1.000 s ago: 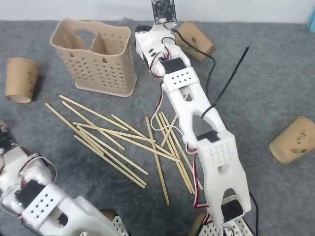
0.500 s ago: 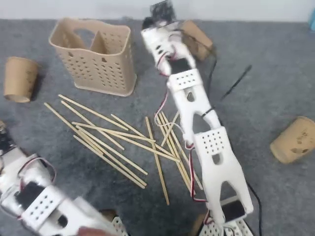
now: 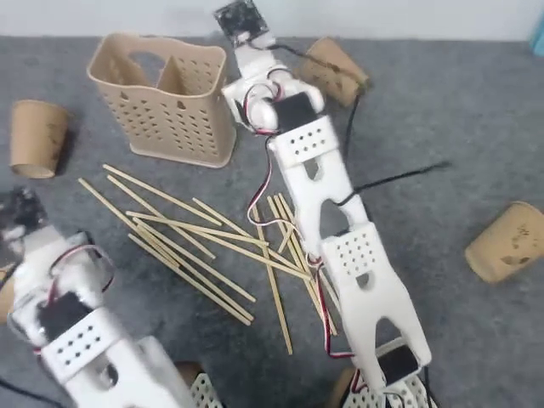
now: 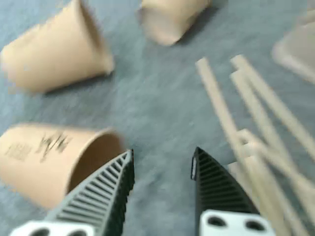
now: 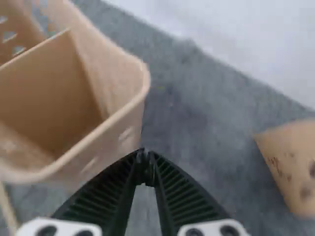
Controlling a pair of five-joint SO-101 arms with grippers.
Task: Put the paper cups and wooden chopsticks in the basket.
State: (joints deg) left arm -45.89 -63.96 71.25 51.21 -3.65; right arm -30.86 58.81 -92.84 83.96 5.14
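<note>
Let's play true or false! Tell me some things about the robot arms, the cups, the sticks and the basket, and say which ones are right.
1. The basket stands upright. True.
2. The chopsticks are inside the basket. False: they lie scattered on the grey mat.
3. The right gripper is shut and empty. True.
4. The left gripper is holding a paper cup. False: it is open and empty, and a paper cup lies on its side beside it.

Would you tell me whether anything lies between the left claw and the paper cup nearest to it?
Nothing visible does. The left claw is open over grey carpet, and the nearest paper cup lies on its side right beside it.
</note>
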